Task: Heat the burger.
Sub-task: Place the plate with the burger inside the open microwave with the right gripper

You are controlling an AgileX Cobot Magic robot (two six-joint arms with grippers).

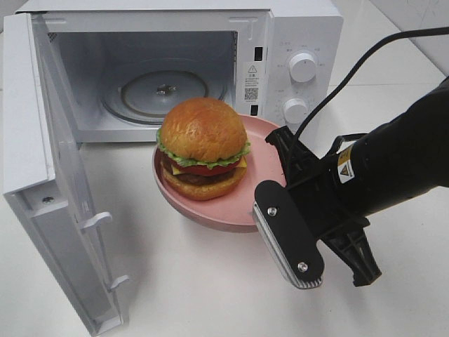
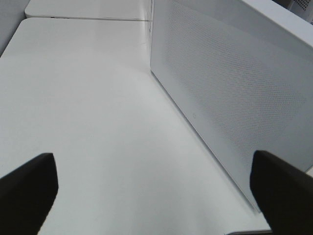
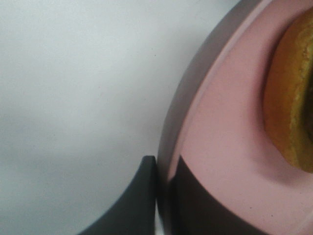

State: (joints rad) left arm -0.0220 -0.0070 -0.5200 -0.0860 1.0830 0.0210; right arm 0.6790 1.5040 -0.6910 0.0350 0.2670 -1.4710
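Pink plate [image 1: 210,214], burger [image 1: 203,137] aboard, rim clamped by right end effector [image 3: 164,165]; left end effector [image 2: 154,164] splayed

Bright, even light, soft shadows. In the right gripper [image 3: 164,181] close-up, the plate [image 3: 215,147] between the jaws is fairly sharp.

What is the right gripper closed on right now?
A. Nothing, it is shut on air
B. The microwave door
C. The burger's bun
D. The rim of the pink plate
D: in the right wrist view the right gripper pinches the rim of the pink plate, one finger outside the rim and one on the inner face, clear of the burger.
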